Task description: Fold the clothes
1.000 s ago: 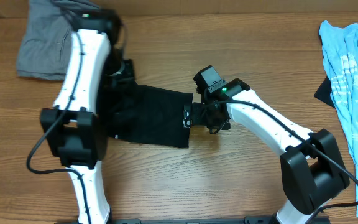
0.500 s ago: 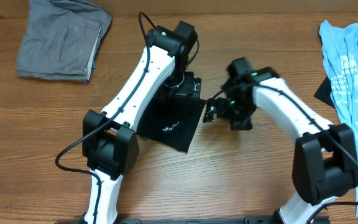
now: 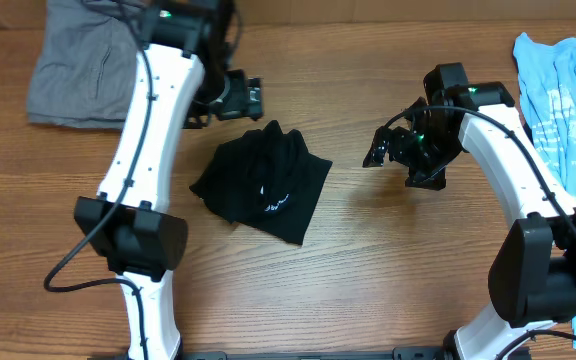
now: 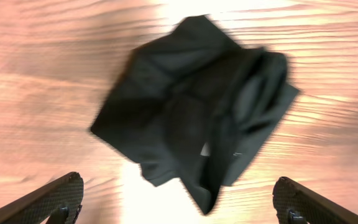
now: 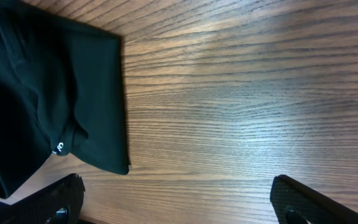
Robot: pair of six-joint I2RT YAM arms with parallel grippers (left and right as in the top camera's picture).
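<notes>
The black T-shirt [image 3: 264, 185] is found lying on the bench [image 3: 388, 270] as a compact, slightly rumpled bundle. The left end effector [image 3: 250, 98] and right end effector [image 3: 380, 152] are held wide open, empty and apart from it. Folding is judged nearly done, with only neatening left.

Wood table [image 3: 368, 285]: black T-shirt [image 3: 263, 185], grey garment [image 3: 68, 80], blue shirt [image 3: 568, 105].

Grey folded garment [image 3: 73, 75] lies at far left corner of the wooden bench [image 3: 388, 275]. Light blue printed shirt [image 3: 568, 115] lies along its right edge.
</notes>
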